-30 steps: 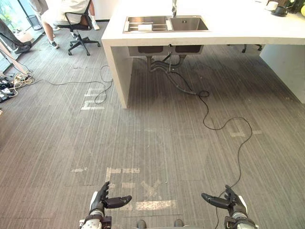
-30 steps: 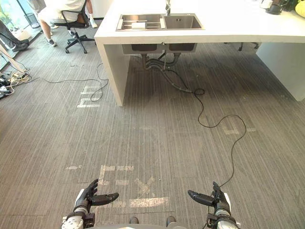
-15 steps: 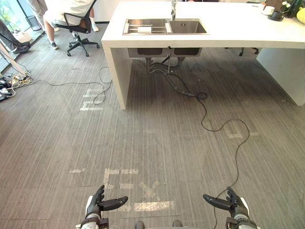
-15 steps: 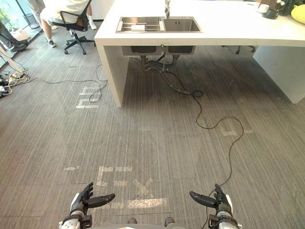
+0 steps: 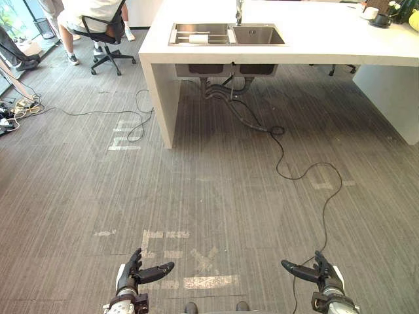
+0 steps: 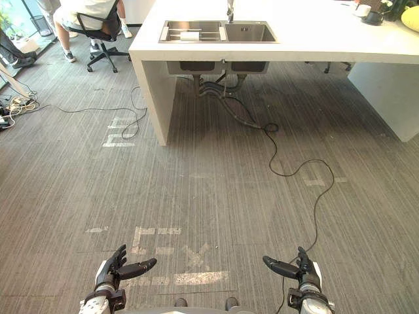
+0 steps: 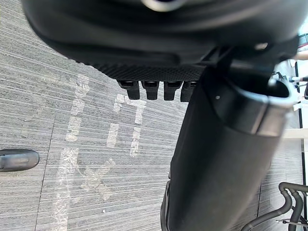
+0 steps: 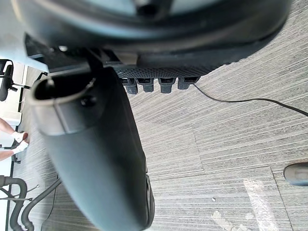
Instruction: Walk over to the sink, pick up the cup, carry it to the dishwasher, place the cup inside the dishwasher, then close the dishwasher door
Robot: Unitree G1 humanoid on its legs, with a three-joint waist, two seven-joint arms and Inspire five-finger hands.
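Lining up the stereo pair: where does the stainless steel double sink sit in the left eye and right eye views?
Left eye view: the stainless steel double sink sits top centre, sunk in the white counter.
Right eye view: top centre too, a little further left.
Shared landmark: the black office chair, upper left in both.

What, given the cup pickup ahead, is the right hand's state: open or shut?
Open. The right hand has straight, relaxed fingers and nothing held in them.

White counter (image 5: 327, 42) at the far end, grey pipes (image 5: 226, 91) beneath; seated person (image 5: 88, 10) on black office chair (image 5: 110, 52) at its left; white tape marks (image 5: 209, 282) on grey floor (image 5: 216, 196) nearby.
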